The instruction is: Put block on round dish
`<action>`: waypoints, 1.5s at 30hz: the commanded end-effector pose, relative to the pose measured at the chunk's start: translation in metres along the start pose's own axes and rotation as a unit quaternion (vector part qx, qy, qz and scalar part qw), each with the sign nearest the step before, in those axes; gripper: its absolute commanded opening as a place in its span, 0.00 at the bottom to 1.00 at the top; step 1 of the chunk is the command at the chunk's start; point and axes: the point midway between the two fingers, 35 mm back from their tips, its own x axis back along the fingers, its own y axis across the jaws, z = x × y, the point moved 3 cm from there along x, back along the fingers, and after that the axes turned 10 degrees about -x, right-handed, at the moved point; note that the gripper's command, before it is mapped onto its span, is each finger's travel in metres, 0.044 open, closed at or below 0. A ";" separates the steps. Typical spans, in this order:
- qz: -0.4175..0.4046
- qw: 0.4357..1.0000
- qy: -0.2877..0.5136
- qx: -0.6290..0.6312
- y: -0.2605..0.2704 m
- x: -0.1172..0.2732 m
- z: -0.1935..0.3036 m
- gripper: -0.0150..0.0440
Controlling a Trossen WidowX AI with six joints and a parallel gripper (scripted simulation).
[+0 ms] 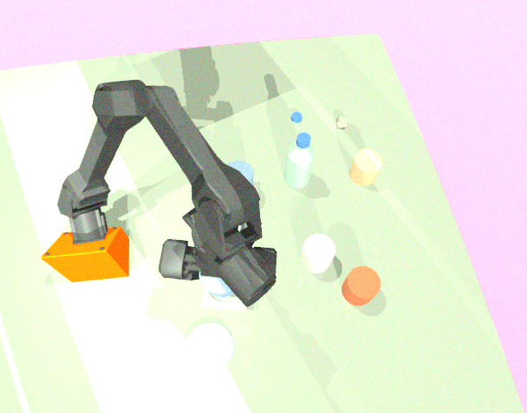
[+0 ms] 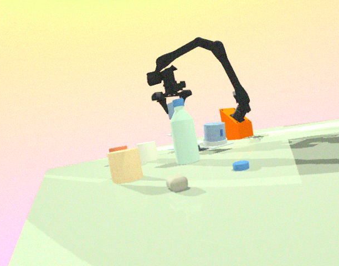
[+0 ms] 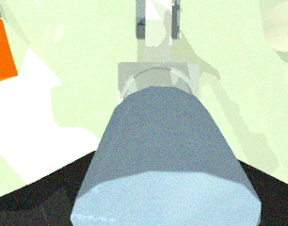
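A robot claw grips a raised blue cup above one end of a balance.
The exterior view shows the second cup standing whole on the other end; from the top, the arm partly covers it. The held cup sits between the claw's fingers.

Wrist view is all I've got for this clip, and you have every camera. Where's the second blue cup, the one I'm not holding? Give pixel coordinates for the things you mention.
Observer: The second blue cup (image 1: 241, 169) (image 2: 214, 131) stands upright on one end of the balance (image 1: 207, 303) (image 2: 230, 143) (image 3: 123, 70); the exterior view shows it clearly.

Operator: Good, that one mustn't move. Is my held cup (image 1: 217, 284) (image 2: 170, 110) (image 3: 163, 137) over the round dish?

Observer: No. From the top view, the dish (image 1: 210, 344) shows past the end of the balance nearest the held cup, with no cup covering it.
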 end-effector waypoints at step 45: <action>0.002 1.000 0.007 -0.001 0.085 -0.129 0.182 0.25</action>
